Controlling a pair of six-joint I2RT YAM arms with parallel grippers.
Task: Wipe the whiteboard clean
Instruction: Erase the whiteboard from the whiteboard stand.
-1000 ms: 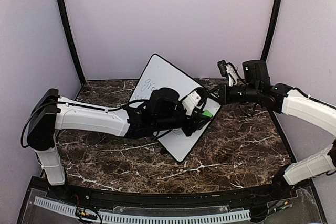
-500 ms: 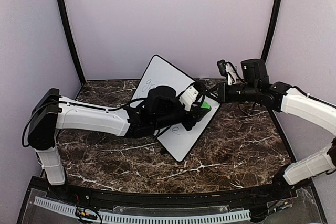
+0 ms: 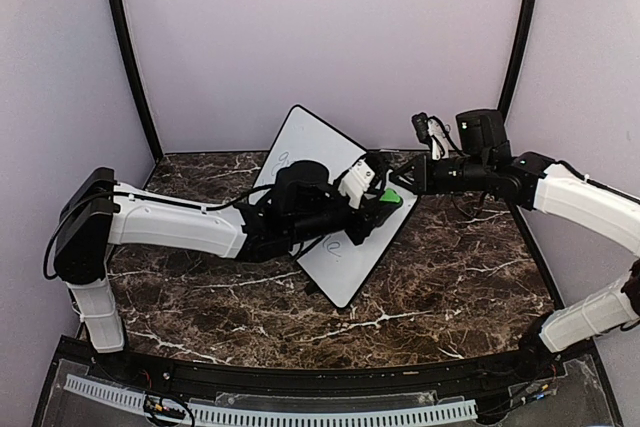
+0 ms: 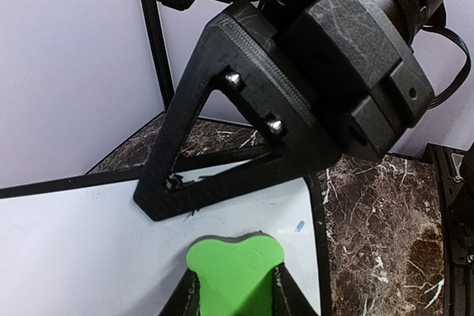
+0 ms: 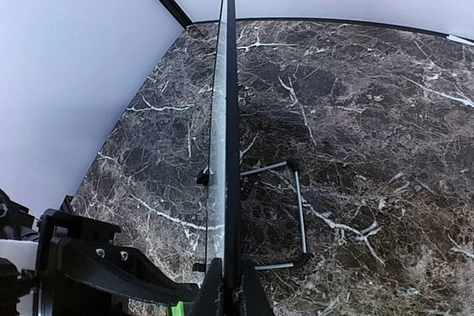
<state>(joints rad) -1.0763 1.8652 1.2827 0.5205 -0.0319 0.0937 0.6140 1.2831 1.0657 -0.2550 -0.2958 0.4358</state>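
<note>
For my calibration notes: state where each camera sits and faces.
Top external: above and behind the bases, looking down at the table; both arms show, left gripper and right gripper at the whiteboard.
Left wrist: faces along its own fingers, which hold the eraser, toward the right gripper.
Right wrist: sights edge-on along the whiteboard its own fingers clamp.
Shared: all three show the whiteboard.

The whiteboard (image 3: 345,265) has a smooth, glossy white face in a thin black frame, and the table (image 3: 450,267) is polished dark marble with white veins. The green eraser (image 4: 235,268) looks matt, while the fingers (image 4: 194,109) of the right gripper (image 3: 394,190) are matt black ridged plastic with shiny metal screws.
</note>
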